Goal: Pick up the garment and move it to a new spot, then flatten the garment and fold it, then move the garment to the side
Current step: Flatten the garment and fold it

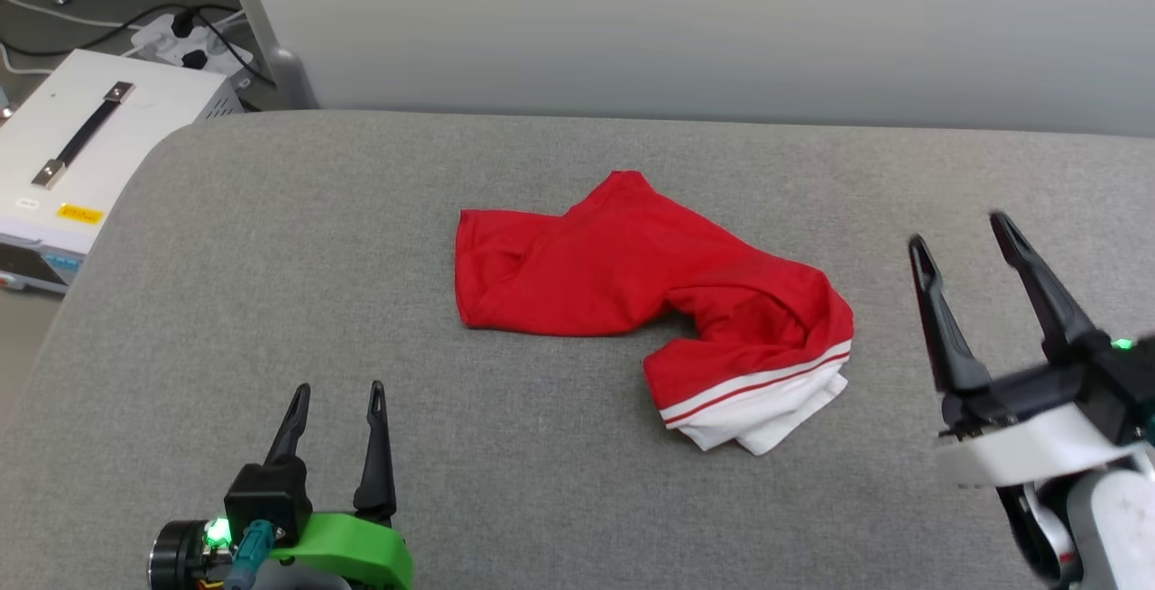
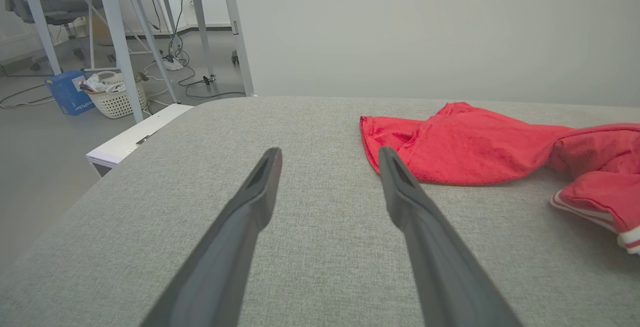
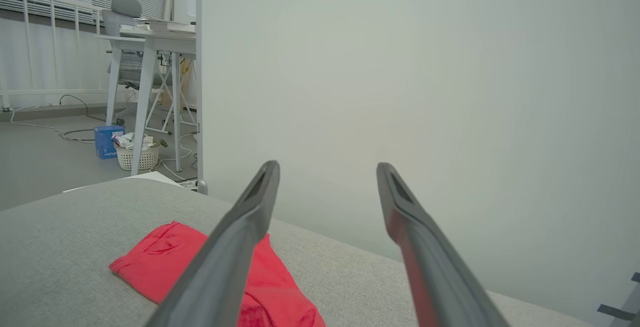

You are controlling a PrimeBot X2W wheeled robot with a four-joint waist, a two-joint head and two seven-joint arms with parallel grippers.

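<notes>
**Crumpled garment waits mid-table, both arms empty**

We see the garment point(image 1: 632, 274) lying bunched around the middle of the table point(image 1: 271, 301), a little nearer the far edge than the near one. Its red body spreads toward the table's left side. A white sleeve point(image 1: 767, 410) with striped trim is heaped at the end closest to the near edge.

Our left end effector point(image 1: 339, 387) hovers by the near edge, left of the cloth and well apart from it, fingers spread and holding nothing. Our right end effector point(image 1: 958, 231) hangs over the table's right side, likewise spread wide and empty, and clear of the fabric.

We judge the cloth to be light, thin and limp. It should sag and trail from any single pinch, and may slide easily on the woven table cover. The raised ridge beside the sleeve looks the easiest place to pinch. The flat left hem would need fingers pressed down into the table. Two holds, set well apart, should keep it from twisting when lifted.
</notes>
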